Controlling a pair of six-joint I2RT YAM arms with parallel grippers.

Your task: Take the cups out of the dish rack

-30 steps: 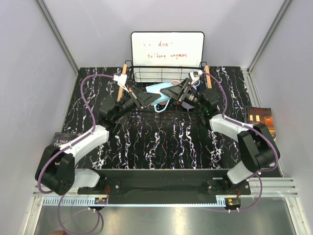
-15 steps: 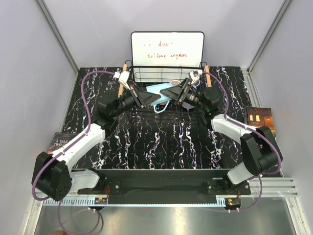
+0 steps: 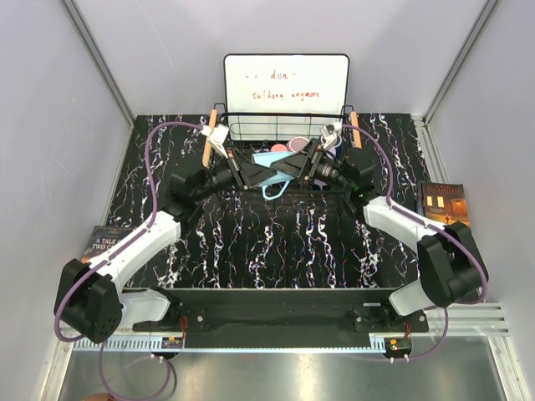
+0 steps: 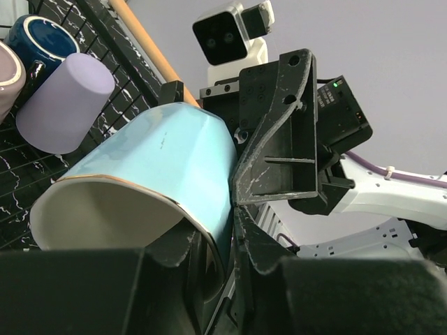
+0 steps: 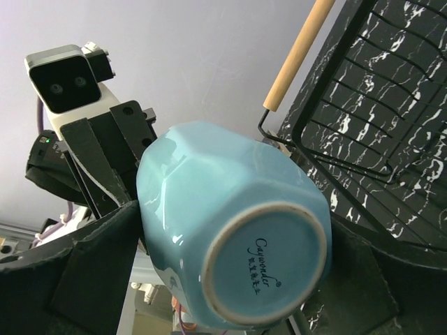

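Note:
The light blue cup (image 3: pixel 269 161) with a cream inside hangs on its side over the front of the black wire dish rack (image 3: pixel 242 134). My left gripper (image 3: pixel 255 171) is shut on its rim (image 4: pixel 133 192), one finger inside and one outside. My right gripper (image 3: pixel 290 163) is open around the cup's body from the other side, with the cup's base (image 5: pixel 269 269) facing its camera. A salmon pink cup (image 3: pixel 278 149), a mauve cup (image 3: pixel 298 144) and a dark navy cup (image 3: pixel 331 144) sit in the rack. The left wrist view also shows a lavender cup (image 4: pixel 66 101) and the navy cup (image 4: pixel 42 42).
A white board with writing (image 3: pixel 286 83) stands behind the rack. The rack's wooden handles (image 3: pixel 208 138) (image 3: pixel 354 131) stick out at both ends. One book lies at the table's left edge (image 3: pixel 104 240) and another at its right edge (image 3: pixel 443 200).
The left arm has moved down slightly. The cup has shifted slightly toward the front left, uncovering the pink and mauve cups behind it.

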